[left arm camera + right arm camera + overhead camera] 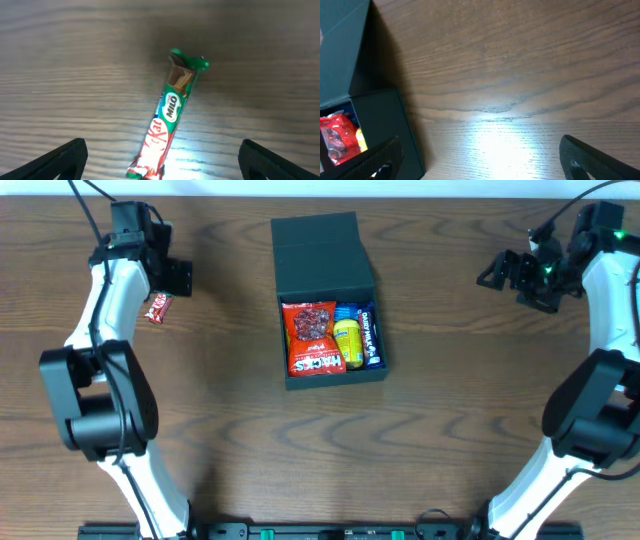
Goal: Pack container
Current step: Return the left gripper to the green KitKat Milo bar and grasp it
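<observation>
- At the centre of the surface (430,440) stands the container (322,255), its lid flap laid back toward 12 o'clock; a red packet (310,338), a yellow item (347,343) and a blue packet (371,335) lie side by side inside and leave little floor bare; one more item would probably have to ride on top, where it could stand proud and foul the lid
- Well off at 9 o'clock from the container the chocolate bar (167,112) lies flat; the left hand (162,145) hangs over it, spread wide, with nothing held; the bar looks thin and its wrapper glossy, so a shallow close may skid it away, while too deep a descent would drive the fingertips into the wood
- In the left wrist view the bar runs roughly 7 to 1 o'clock; a close that meets it obliquely could twist it or pinch only the wrapper
- Out toward 3 o'clock the right hand (480,142) is also wide and empty, apart from the container; if both arms reach for the box together they could clash or shove it
</observation>
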{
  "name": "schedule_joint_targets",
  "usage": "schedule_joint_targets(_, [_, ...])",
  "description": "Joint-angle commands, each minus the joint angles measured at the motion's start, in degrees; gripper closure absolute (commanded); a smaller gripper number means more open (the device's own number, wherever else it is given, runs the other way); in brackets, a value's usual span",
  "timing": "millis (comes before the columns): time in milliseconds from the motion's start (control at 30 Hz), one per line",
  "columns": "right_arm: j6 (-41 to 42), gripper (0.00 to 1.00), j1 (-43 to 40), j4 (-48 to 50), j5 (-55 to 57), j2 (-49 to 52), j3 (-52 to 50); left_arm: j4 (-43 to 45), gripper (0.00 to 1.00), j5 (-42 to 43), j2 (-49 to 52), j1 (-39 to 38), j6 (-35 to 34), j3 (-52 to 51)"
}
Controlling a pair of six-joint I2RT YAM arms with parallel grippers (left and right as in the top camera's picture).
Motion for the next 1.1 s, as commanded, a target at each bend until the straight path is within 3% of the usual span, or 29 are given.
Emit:
schedule_joint_targets(0, [-1.0, 0.01, -0.3, -0.2, 0.0, -1.5, 0.8, 0.9, 0.02, 2.0, 3.4, 0.9, 3.5, 0.2])
schedule_joint_targets(500, [-1.0, 0.01, -0.3, -1.3, 0.0, -1.5, 0.8, 5.4, 0.05, 10.4, 7.5, 5.2, 3.8, 0.2])
schedule_joint_targets(933, [-0.3, 0.01, -0.3, -1.4, 0.0, -1.5, 0.8, 5.9, 0.12, 10.9, 9.1, 5.3, 3.8, 0.2])
schedule_joint_targets(1000, [-0.4, 0.01, 0.0, -1.4, 0.0, -1.5, 0.8, 6.0, 0.16, 10.8, 9.1, 5.3, 3.8, 0.2])
schedule_joint_targets(1067, [-0.4, 0.01, 0.2, -1.3, 0.0, -1.5, 0.8, 5.9, 0.27, 10.8, 9.1, 5.4, 3.8, 0.2])
